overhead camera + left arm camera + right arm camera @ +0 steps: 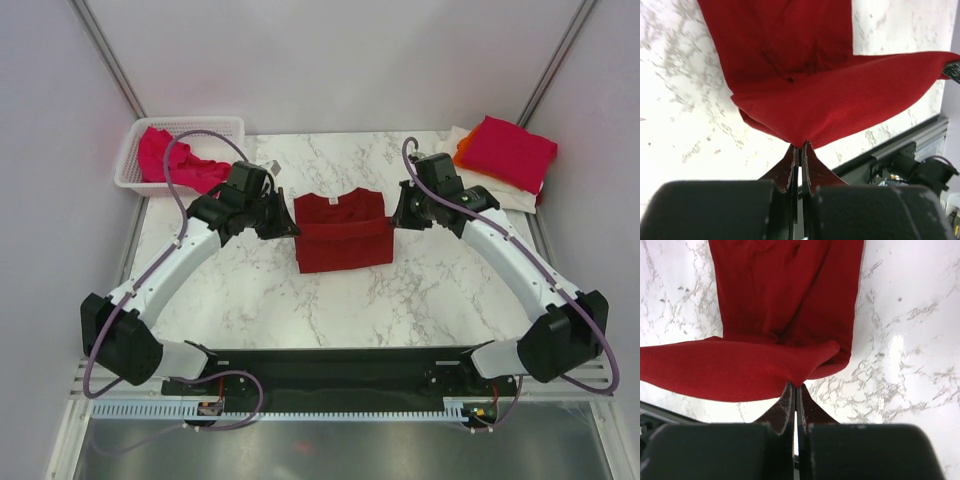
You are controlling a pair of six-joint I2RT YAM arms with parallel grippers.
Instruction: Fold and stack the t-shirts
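Note:
A dark red t-shirt [342,232] lies on the marble table in the middle, its lower part folded up over itself. My left gripper [290,226] is shut on the fold's left edge, seen in the left wrist view [800,144] pinching the red cloth [830,100]. My right gripper [396,218] is shut on the fold's right edge, seen in the right wrist view [796,385] pinching the cloth [740,365]. Both hold the fold well above the table. A bright pink t-shirt [172,160] lies crumpled in the basket. A stack with a pink-magenta shirt [505,150] on orange and cream ones sits at the back right.
The white mesh basket [218,127] stands at the back left corner. The folded stack lies near the table's right edge. The black base rail [340,365] runs along the near edge. Grey walls close in on both sides.

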